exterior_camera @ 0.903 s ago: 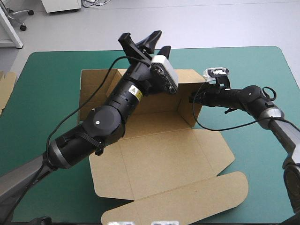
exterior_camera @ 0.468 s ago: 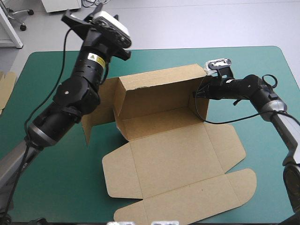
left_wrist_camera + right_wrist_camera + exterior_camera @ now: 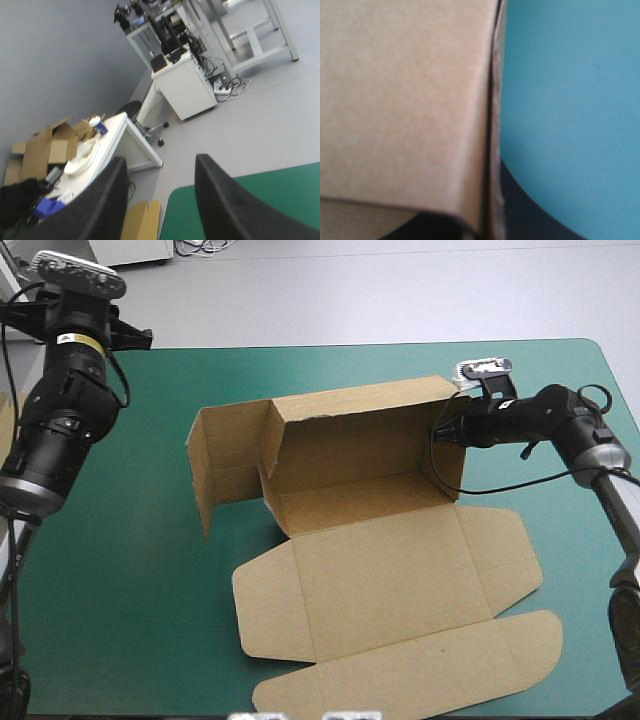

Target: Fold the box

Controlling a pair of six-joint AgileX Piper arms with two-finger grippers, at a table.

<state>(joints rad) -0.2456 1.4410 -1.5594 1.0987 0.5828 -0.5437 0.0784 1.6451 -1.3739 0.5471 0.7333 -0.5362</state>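
i see the box (image 3: 370, 540) in the middle of the teal-green desk (image 3: 120, 590), its back wall and right wall standing, a left flap swung outward, the lid lying flat toward the near edge. my right tool (image 3: 447, 433) is pinched on the right wall near its far end. my left tool (image 3: 160, 161) hangs high over the desk's far left corner, black fingers wide apart, nothing between them

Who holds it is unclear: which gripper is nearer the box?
Right. The right gripper is shut on the box's right wall; the left gripper, open, hangs well left of it.
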